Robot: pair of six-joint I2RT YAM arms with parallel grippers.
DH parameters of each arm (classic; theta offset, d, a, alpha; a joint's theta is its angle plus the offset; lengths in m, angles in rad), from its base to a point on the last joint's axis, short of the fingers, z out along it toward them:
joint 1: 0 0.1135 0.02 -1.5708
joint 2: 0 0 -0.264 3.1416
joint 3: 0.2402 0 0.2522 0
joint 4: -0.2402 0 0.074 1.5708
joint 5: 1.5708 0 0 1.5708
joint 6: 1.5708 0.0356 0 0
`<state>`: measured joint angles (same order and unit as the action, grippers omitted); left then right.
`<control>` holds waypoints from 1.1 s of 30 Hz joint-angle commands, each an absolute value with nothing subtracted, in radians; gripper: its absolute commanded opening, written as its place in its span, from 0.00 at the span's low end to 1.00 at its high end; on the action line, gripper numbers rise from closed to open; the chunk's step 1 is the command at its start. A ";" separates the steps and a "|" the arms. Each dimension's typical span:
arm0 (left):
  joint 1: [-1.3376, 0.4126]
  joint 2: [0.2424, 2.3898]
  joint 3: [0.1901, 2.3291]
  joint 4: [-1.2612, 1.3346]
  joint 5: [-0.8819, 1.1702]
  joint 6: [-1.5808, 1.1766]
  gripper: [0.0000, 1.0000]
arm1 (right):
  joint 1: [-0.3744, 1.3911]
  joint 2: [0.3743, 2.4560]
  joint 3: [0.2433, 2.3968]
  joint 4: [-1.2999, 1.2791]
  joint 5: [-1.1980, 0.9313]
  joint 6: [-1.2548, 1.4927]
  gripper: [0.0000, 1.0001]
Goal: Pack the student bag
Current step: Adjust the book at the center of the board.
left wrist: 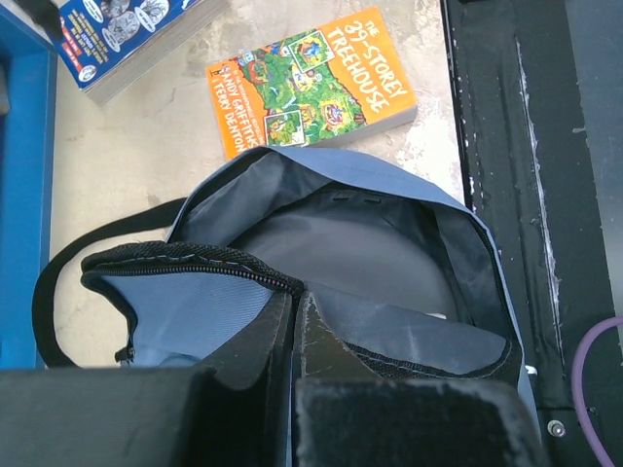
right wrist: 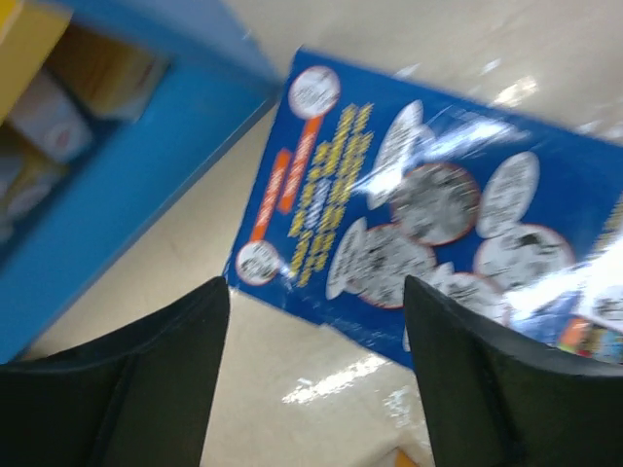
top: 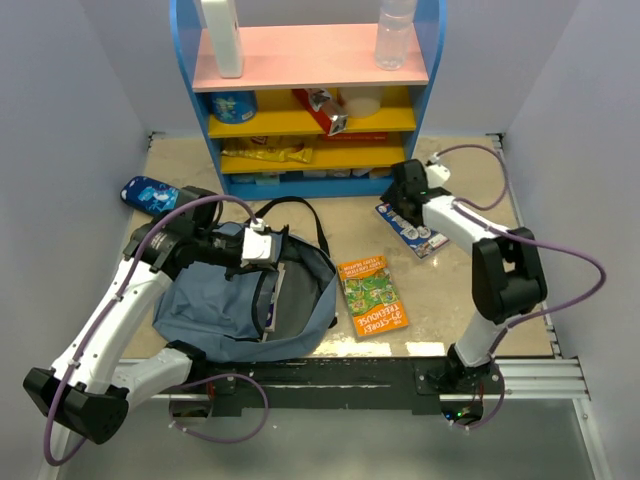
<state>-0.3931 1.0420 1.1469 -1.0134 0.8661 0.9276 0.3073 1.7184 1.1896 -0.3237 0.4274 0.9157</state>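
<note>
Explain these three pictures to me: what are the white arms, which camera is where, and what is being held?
These are two white robot arms with two-finger grippers. The wide picture looks down from above and behind them; the other two come from a camera on each wrist. The left gripper is pinched on the open rim of the student bag. The right gripper hangs open over a blue book, holding nothing. An orange book lies on the table beside the bag; a shelf stands behind.

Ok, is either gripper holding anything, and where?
Left gripper pinches the bag at its zippered opening edge; right gripper, open over the blue book, holds nothing.
</note>
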 commanded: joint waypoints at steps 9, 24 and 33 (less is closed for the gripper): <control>-0.390 1.022 1.141 -1.029 0.844 0.974 0.00 | 0.396 1.865 1.224 -0.233 0.532 1.071 0.20; -0.388 1.011 1.123 -1.051 0.828 1.000 0.00 | 0.400 2.003 1.417 -0.222 0.581 1.011 0.01; -0.388 1.008 1.109 -1.051 0.830 1.006 0.00 | 0.406 2.031 1.318 -0.275 0.505 1.038 0.00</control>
